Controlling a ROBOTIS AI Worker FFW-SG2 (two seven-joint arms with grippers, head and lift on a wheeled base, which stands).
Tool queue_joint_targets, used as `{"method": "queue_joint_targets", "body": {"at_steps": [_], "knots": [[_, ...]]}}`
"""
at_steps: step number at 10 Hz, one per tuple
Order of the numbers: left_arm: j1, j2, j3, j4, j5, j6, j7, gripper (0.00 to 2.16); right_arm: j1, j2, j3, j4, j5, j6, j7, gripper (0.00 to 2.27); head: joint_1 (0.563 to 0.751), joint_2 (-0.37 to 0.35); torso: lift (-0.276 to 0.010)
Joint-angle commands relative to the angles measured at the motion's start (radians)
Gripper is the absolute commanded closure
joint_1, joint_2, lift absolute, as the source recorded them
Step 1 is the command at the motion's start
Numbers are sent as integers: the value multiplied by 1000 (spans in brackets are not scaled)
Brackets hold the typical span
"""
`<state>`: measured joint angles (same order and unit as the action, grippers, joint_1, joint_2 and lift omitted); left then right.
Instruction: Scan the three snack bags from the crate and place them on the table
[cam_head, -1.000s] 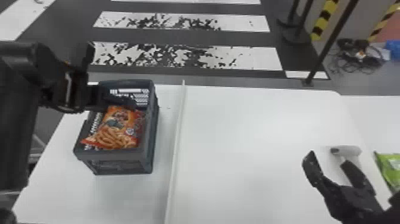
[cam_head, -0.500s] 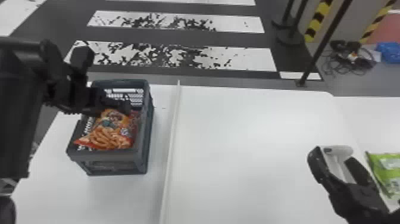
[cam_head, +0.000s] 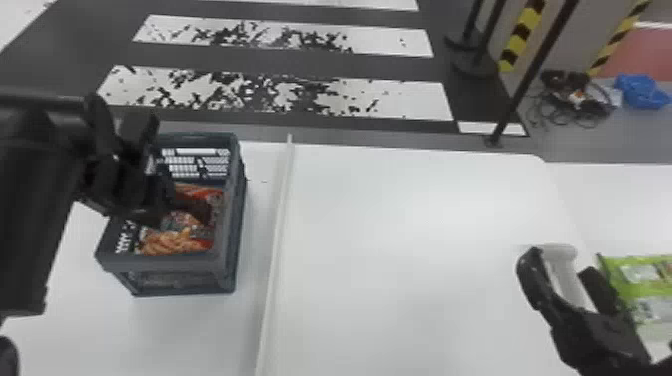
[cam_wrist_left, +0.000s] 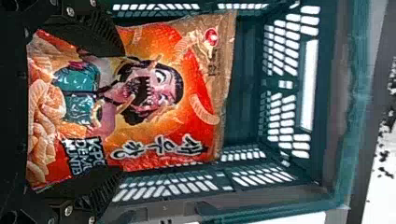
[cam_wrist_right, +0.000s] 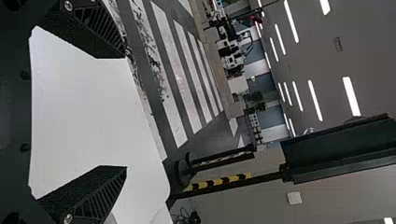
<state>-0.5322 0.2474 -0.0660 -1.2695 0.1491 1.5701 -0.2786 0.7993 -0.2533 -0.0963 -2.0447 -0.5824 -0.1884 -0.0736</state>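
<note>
Crate of dark blue-grey plastic with slotted walls (cam_head: 160, 262) stands on the flat white counter (cam_head: 410, 225), to the left of a narrow, pale raised strip (cam_head: 276, 225). Inside lies a glossy orange-and-red snack bag (cam_wrist_left: 154, 154), printed with a cartoon figure and curled snacks. I have the left end effector (cam_head: 185, 219) over this bag, within the crate; the left wrist view gives its fingers as released, spread towards opposite sides of the bag. Whether either finger touches the wrapping, I cannot tell. My right end effector (cam_head: 560, 262), also released and empty, is poised over the right side. A pale grey handheld scanner (cam_head: 570, 282) shows between its fingers. Further right lies a bright green plastic snack bag (cam_head: 642, 290), cut off by the head view's edge.
</note>
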Motion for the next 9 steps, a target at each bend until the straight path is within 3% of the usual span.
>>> {"method": "queue_joint_targets", "body": {"at_steps": [1,2,3,4,5,6,9], "knots": [[6,0,-8,47,-16,1,-4,157,15,0,-10,3,-5,-18,0,76,695,-64,-36],[9,4,-8,68,-31,-21,-17,194,28,0,-22,5,-13,-30,1,76,695,-66,-36],[11,12,-6,78,-34,-37,-28,441,37,0,-33,3,-16,-36,3,76,695,-70,-36],[12,13,-8,76,-39,-31,-28,1261,44,0,-40,0,-22,-39,3,76,695,-73,-36],[18,13,-8,55,-39,-9,-21,1858,51,5,-45,-3,-31,-45,14,76,695,-74,-36],[32,13,0,15,-37,1,-14,2013,55,6,-46,-8,-34,-48,15,76,695,-74,-36],[93,20,20,-145,-26,1,18,2017,77,23,-51,-31,-34,-73,15,76,695,-76,-36]]}}
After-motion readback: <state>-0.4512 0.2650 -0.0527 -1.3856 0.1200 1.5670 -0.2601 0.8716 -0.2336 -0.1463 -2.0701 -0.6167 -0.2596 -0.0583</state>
